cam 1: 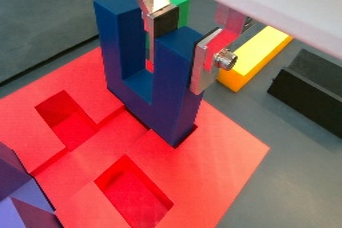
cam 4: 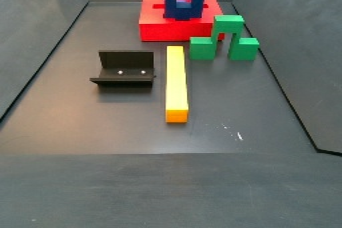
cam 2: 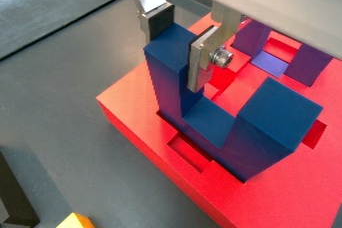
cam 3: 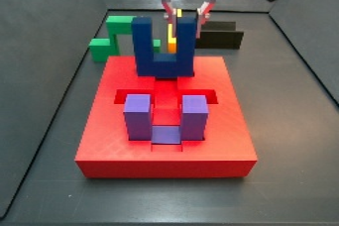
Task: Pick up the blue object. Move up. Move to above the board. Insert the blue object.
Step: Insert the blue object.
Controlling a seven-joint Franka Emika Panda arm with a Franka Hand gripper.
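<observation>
The gripper (cam 1: 178,40) grips one prong of the dark blue U-shaped block (cam 1: 154,82), whose base sits in a recess at the far end of the red board (cam 3: 106,136). If the block is tilted or only partly seated, letting go could leave it jammed crooked.

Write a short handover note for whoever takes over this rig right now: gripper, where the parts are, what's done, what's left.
Gripper: over the board's far end, fingers shut on one prong of the blue object.
Blue object: upright, prongs up, its base at the board surface over a recess; whether it is fully seated cannot be told.
Done: pick, lift, move above the board.
Left: finish the insert, release.
Purple block already sits in the board.
</observation>
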